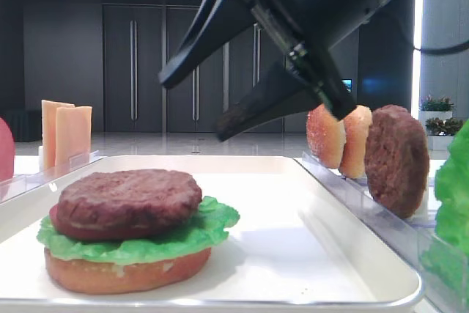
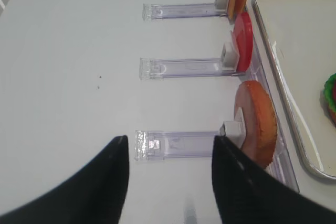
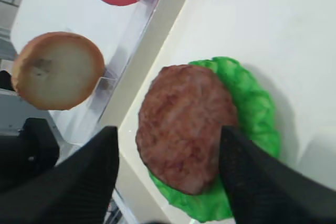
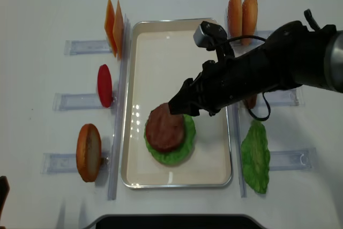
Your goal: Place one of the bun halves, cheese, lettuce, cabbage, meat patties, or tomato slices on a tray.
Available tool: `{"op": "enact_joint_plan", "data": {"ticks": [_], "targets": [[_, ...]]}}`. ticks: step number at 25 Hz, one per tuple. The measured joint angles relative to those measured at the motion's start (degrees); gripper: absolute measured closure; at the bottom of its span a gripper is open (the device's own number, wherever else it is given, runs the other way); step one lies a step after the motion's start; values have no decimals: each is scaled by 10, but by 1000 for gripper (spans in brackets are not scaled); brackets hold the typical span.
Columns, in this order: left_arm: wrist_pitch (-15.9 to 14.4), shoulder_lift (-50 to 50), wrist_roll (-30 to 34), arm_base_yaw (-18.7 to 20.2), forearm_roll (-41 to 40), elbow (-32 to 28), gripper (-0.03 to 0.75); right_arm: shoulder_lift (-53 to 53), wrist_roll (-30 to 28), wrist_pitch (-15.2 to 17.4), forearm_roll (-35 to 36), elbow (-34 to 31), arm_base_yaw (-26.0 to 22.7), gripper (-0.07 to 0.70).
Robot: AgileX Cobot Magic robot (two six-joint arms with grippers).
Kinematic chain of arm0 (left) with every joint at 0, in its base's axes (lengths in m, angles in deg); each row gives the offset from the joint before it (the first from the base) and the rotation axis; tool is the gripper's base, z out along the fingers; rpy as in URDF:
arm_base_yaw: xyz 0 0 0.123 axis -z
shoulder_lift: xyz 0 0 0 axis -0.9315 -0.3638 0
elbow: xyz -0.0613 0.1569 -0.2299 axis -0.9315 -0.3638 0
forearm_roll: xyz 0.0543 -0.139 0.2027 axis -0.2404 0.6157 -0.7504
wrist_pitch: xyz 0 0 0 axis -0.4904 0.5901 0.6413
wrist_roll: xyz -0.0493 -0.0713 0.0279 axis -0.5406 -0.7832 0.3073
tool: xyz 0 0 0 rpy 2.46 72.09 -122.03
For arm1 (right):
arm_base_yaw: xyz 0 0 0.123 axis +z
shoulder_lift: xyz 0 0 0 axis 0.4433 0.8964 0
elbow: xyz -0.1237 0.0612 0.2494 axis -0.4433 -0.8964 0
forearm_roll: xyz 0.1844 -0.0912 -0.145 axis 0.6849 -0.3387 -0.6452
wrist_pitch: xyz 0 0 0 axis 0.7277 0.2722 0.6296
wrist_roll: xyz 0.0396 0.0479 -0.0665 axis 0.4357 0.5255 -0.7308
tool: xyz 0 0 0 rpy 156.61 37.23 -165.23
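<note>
One meat patty [image 4: 165, 128] tops one lettuce leaf [image 4: 185, 144] and bun half [image 1: 124, 272] near the tray's [image 4: 211, 172] front edge; right gripper [image 4: 179, 105] jaws spread above, left gripper [image 2: 168, 182] jaws spread too.

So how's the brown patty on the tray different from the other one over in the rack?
The patty on the tray lies flat, stacked on lettuce and a bun half. The patty in the rack stands on edge, bare, beside two upright bun halves. Both are round, dark brown and rough-surfaced, and look alike in size.
</note>
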Motion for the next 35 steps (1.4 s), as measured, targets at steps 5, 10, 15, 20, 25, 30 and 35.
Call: {"op": "enact_joint_plan", "data": {"ticks": [5, 10, 15, 20, 25, 30, 35], "targets": [[0, 0, 0, 0, 0, 0, 323, -67, 117, -43, -171, 0, 0, 227], [0, 0, 0, 0, 0, 0, 324, -131, 370, 35, -521, 32, -19, 266], [0, 0, 0, 0, 0, 0, 324, -150, 490, 183, -738, 85, -110, 289], [0, 0, 0, 0, 0, 0, 325, -184, 496, 250, -765, 102, -277, 300], [0, 0, 0, 0, 0, 0, 325, -221, 497, 261, -756, 103, -384, 302], [0, 0, 0, 0, 0, 0, 325, -260, 498, 259, -737, 103, -393, 302], [0, 0, 0, 0, 0, 0, 325, -361, 498, 234, -720, 68, -387, 328]]}}
